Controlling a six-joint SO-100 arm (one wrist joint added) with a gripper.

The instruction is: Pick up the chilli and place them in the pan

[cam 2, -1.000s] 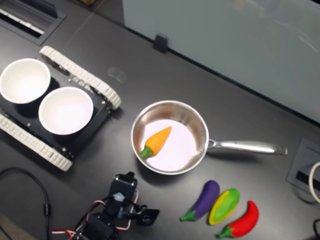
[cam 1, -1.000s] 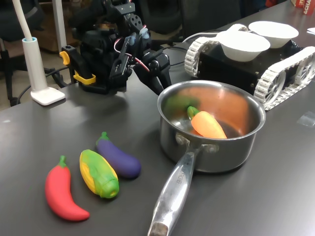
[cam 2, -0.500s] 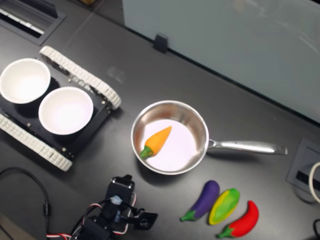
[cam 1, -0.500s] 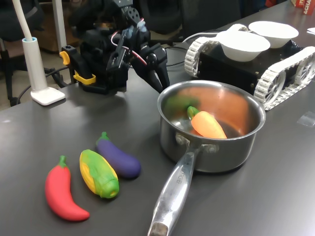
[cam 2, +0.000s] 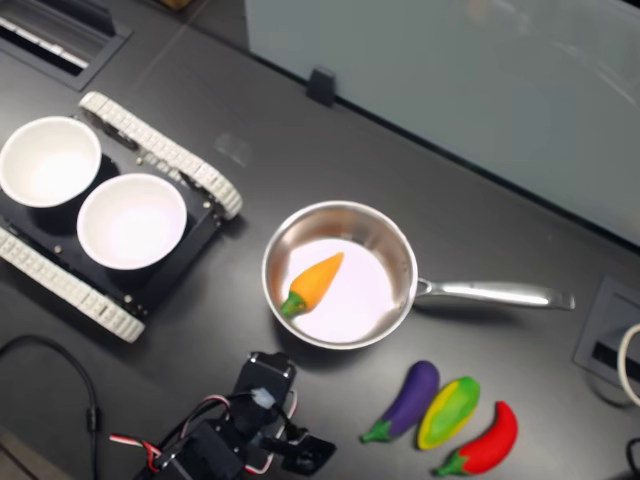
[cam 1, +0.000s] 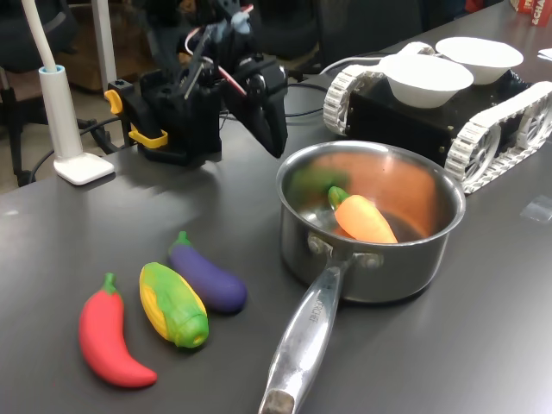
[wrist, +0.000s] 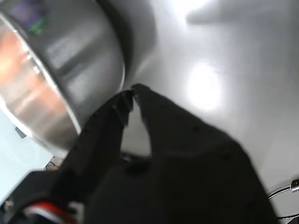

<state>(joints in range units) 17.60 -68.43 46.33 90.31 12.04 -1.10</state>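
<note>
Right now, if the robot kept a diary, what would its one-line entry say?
gripper: shut, empty, beside pan | chilli: on table, untouched | pan contents: carrot | step: chilli not yet picked

The eggplant and corn lie between the gripper (cam 1: pixel 274 138) and the chilli (cam 1: pixel 108 336), which sits at the outer end of its row, its 9 o'clock side free in the first exterior view. The corn (cam 1: pixel 174 304) lies beside it at 3 o'clock, the eggplant (cam 1: pixel 207 276) just beyond. The pan (cam 1: pixel 371 250) and its long handle (cam 1: pixel 306 341) block the 3 o'clock side; the carrot (cam 1: pixel 362 217) takes part of the pan's floor.
</note>
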